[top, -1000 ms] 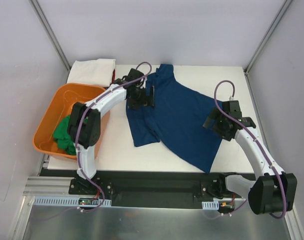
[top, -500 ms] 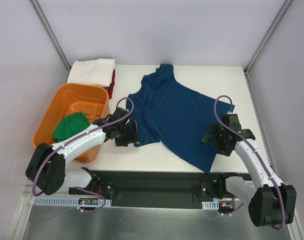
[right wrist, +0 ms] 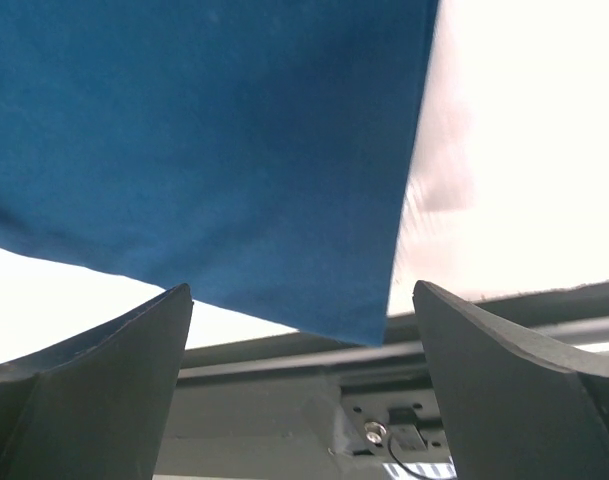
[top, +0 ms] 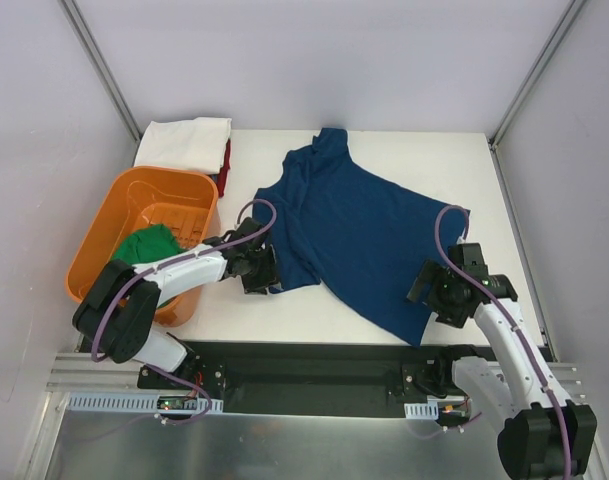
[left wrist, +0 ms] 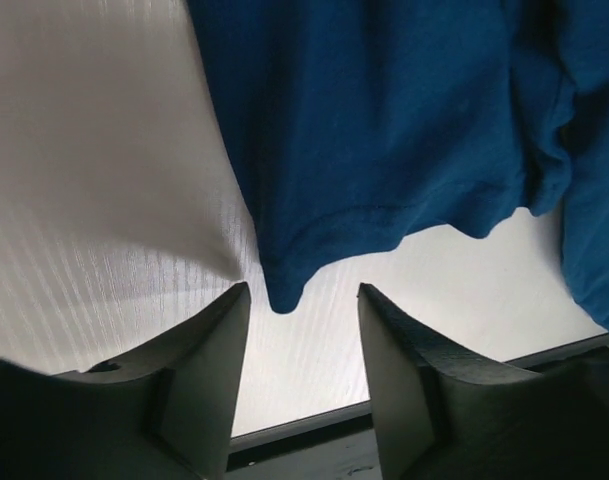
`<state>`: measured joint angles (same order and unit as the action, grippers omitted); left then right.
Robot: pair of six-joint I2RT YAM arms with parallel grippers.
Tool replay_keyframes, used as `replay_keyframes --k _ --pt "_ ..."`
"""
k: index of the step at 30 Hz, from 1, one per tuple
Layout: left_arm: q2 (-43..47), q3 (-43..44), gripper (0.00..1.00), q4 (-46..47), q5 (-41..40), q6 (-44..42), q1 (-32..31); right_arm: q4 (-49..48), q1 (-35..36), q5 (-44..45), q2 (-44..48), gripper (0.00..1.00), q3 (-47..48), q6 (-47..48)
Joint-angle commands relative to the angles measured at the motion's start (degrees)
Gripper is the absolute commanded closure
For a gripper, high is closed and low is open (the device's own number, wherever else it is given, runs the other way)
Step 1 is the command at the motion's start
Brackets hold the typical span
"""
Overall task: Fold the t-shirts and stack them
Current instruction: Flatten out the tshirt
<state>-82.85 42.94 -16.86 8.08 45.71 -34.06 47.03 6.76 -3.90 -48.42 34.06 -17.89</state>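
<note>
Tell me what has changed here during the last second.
The left hand came from the far left side of the navy t-shirt to its near left corner, closing partly around it, not yet gripping. The right hand drew back to the near right corner, open. The navy t-shirt, white t-shirt and orange tub stayed put.

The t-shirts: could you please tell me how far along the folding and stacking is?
Done: white shirt folded at the far left, red shirt at its edge. In hand: navy shirt lies spread out; left gripper straddles its near-left corner, right gripper is open at the near-right corner. To do: green shirt waits in the tub.
</note>
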Motion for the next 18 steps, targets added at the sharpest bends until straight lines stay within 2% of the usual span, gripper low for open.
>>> replay_keyframes --k 1,4,5,7,12,18 --pt "-2.4 1.4 0.63 1.1 -1.0 0.6 0.1 4.5 -0.3 0.5 3.3 0.03 -0.1 -0.8" --pt "-3.9 2.2 0.82 1.3 -0.5 -0.1 0.1 4.7 -0.2 -0.7 2.9 0.03 -0.4 -1.0" --pt "-3.7 2.3 1.00 1.3 -0.7 -0.2 0.1 4.7 -0.2 -1.5 2.6 0.03 -0.5 -1.1" --pt "-3.2 1.8 1.00 1.3 -0.7 -0.1 0.1 4.5 -0.2 -2.7 1.4 0.03 -1.1 -1.2" --pt "5.6 -4.5 1.00 1.2 -0.6 0.6 0.1 5.4 -0.2 -5.5 -0.1 0.03 -2.9 -1.8" --pt "17.4 -13.2 1.00 0.8 5.0 3.0 -0.3 2.6 -0.2 -5.2 -2.3 0.03 -4.6 -1.9"
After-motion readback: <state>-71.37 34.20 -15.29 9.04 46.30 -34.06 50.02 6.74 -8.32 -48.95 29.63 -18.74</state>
